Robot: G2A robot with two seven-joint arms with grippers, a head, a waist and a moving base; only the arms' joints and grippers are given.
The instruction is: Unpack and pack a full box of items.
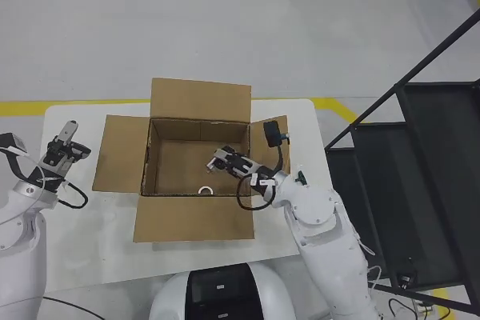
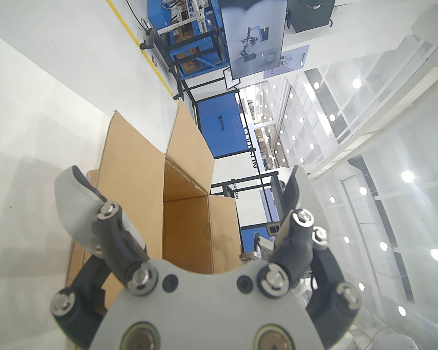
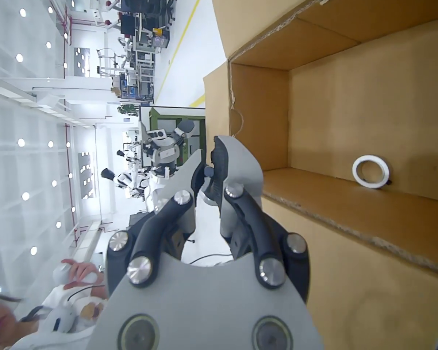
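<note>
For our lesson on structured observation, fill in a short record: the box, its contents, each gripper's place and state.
Box: cardboard box, open, flaps spread, on the white table
Contents: one white ring, flat on the floor by the wall nearest the robot
Left gripper: open, empty, beside the box over the table
Right gripper: shut on a small silvery item, within the box opening

Left end effector [image 2: 184,183] gapes wide; right end effector [image 3: 211,154] looks pinched together.
</note>
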